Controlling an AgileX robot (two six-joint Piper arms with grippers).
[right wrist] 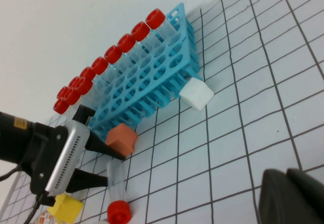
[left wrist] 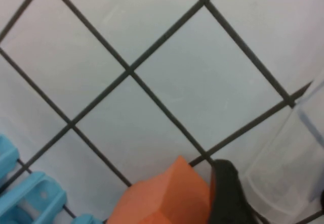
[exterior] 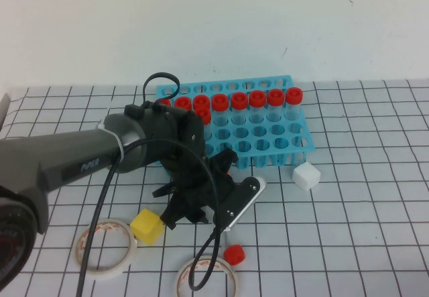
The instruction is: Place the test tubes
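A white tabletop ruled with a black grid (exterior: 362,230) is filling the lower two thirds of the high view, and a plain white wall (exterior: 268,22) is rising behind it across the top. At upper centre a blue plastic test-tube rack (exterior: 268,139) is standing on the grid, carrying red-capped clear tubes (exterior: 257,98) in its far rows. The left gripper (right wrist: 116,169) is hanging low at the middle of the frame. Its black fingers (right wrist: 101,148) are standing apart on either side of a clear plastic test tube with a red cap (exterior: 233,254), which is lying flat at lower centre. A small orange cube (right wrist: 121,139) is sitting between that tube and the rack. A white foam cube (exterior: 306,175) is resting by the rack's right corner. A yellow cube (exterior: 147,226) and two white tape rolls (exterior: 104,247) are lying at lower left. The right gripper (right wrist: 288,188), pressed together, is hanging over bare grid squares well apart from the rack.
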